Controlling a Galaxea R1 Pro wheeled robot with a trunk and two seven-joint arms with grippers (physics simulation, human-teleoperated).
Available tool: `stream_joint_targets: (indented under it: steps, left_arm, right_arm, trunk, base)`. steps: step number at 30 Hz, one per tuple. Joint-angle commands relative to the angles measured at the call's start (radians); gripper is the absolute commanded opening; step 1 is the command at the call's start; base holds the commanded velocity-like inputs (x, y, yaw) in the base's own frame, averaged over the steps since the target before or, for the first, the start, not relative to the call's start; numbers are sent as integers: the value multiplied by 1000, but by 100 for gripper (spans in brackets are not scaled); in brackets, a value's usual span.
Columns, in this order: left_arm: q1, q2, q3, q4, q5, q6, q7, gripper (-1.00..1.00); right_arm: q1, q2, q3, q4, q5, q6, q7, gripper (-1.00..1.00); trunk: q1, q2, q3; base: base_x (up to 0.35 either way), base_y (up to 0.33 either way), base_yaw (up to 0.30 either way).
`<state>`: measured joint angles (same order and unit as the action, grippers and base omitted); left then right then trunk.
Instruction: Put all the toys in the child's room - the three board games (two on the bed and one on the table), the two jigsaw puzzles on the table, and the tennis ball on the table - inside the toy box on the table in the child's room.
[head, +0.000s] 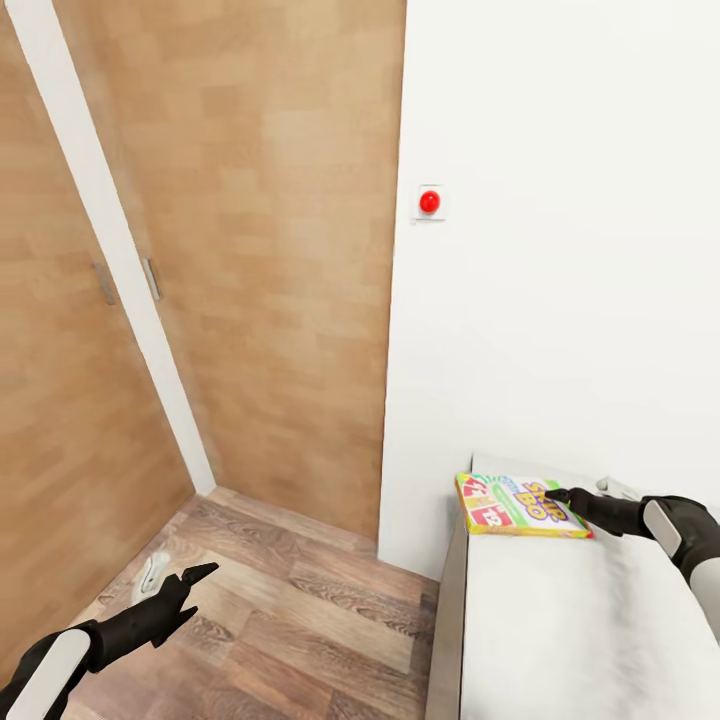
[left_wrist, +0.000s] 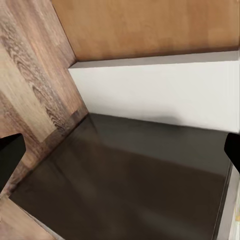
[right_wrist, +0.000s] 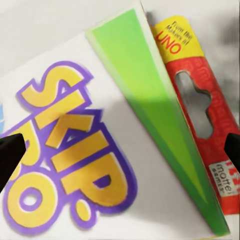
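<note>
Nearest to us in the head view, our left gripper (head: 195, 580) hangs low over the wood-plank floor (head: 300, 600), its fingers (head: 200, 573) spread apart with nothing between them. In the left wrist view the two dark fingertips (left_wrist: 10, 155) sit at opposite edges of the picture, wide apart, over the dark side panel of the bed beside the white wall.

On our right side lies the white bed (head: 560, 640), its near edge running beside the floor. Our right gripper (head: 560, 497) reaches out over the mattress and sits right at the board game (head: 515, 505), a flat yellow-edged box lying on the far end of the bed, close to the wall. In the right wrist view the lid's purple-and-yellow "SKIP-BO" lettering (right_wrist: 65, 150) is very close, with a green wedge and a red strip along one side; the right fingertips (right_wrist: 10, 155) show at either edge, spread wide over the lid and not clamped on it. We cannot tell whether they touch the box.

Farther off, a white wall (head: 560, 250) carries a small plate with a red button (head: 429, 201). To its left stand wooden wardrobe doors (head: 270, 250) with slim handles (head: 151, 278).
</note>
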<state>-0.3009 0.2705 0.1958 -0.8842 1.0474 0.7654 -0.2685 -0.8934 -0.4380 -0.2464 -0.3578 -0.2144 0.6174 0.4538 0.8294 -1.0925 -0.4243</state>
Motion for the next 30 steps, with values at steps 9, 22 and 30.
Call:
stream_joint_targets:
  steps: [9,22,30]
  left_arm:
    - [-1,-1,2,1,-1,6,-3,100]
    - [-13,-37,-9,-3,-13,-7,-2,100]
    - [-47,-103,-136,-74,-23,-54,-30,100]
  right_arm:
    - [2,2,-3,10,-3,-4,7,100]
    - [74,-15,-6,-177,-2,-38,108,100]
    - [359,12,-115,-733,-4,-25,195,100]
  trunk:
    - [0,-1,0]
    - [0,-1,0]
    - [0,-1,0]
  base:
    - [0,0,105]
    - [0,0,3]
    - [0,0,0]
